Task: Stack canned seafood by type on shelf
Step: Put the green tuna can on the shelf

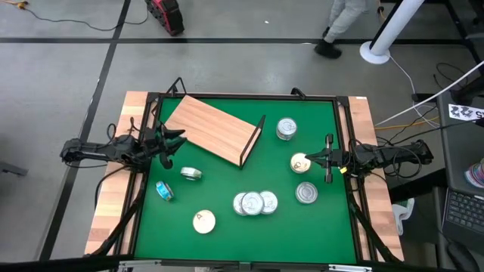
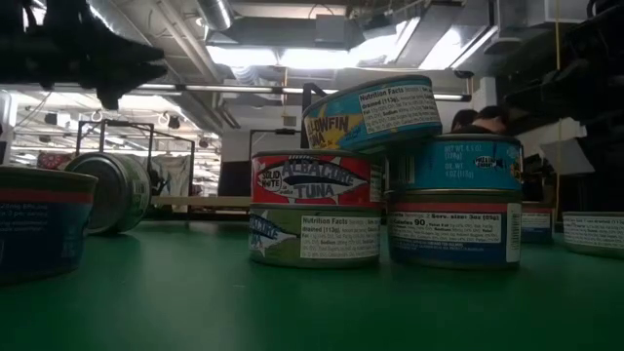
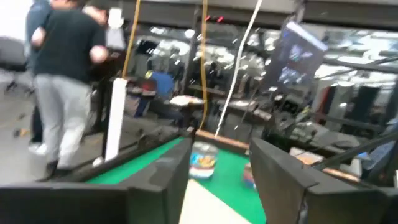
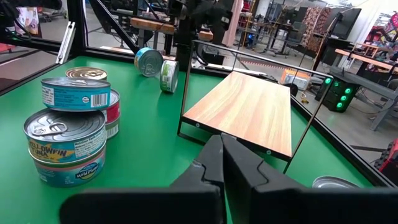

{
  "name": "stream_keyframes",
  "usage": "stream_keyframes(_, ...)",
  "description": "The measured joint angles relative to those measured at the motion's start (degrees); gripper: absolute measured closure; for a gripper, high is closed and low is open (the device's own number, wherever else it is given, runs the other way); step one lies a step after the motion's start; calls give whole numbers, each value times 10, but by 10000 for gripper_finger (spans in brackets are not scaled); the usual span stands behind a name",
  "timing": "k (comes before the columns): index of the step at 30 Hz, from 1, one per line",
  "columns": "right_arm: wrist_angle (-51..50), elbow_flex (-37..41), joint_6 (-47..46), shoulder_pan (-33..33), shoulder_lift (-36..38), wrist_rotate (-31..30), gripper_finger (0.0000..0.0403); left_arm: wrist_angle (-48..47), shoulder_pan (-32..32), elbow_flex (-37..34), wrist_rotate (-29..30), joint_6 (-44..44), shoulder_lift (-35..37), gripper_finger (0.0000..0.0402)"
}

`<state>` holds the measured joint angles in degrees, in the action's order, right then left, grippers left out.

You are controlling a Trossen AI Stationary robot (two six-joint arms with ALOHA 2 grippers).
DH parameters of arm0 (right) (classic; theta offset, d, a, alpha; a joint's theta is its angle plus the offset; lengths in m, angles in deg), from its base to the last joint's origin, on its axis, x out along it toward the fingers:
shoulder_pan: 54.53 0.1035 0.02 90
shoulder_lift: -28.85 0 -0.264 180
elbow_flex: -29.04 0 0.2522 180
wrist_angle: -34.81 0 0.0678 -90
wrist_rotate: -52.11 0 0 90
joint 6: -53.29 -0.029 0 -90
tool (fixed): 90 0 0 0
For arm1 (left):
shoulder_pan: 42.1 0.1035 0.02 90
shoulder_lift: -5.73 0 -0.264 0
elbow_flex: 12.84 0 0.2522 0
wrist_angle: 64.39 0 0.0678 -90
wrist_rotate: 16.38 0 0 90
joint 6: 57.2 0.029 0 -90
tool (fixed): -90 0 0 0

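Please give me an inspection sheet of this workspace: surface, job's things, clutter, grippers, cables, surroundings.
Surface: green table mat in a black frame.
Job's things: light-brown wooden shelf board with black wire end, bare, set at an angle; cluster of round tins stacked near the front; two more stacked past the shelf; other tins lie singly, two of them on edge.
Clutter: nothing seen.
Grippers: left gripper open beside the shelf, holding nothing; right gripper shut, beside a cream-topped tin.
Cables: bundles trail from both arms; white cable on the floor.
Surroundings: person standing beyond the table.
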<state>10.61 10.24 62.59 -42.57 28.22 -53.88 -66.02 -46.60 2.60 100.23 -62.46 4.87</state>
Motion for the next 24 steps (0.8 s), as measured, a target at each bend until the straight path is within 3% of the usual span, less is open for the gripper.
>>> stream_keyframes(5,0,0,0,0,0,0,395,3,0,38,-43,26,-40,187)
stream_keyframes(10,0,0,0,0,0,0,395,-22,0,114,-82,64,-138,173)
stream_keyframes(15,0,0,0,0,0,0,395,-183,-1,243,-99,85,-267,172)
stream_keyframes(24,0,0,0,0,0,0,395,-491,-32,453,-101,29,-498,172)
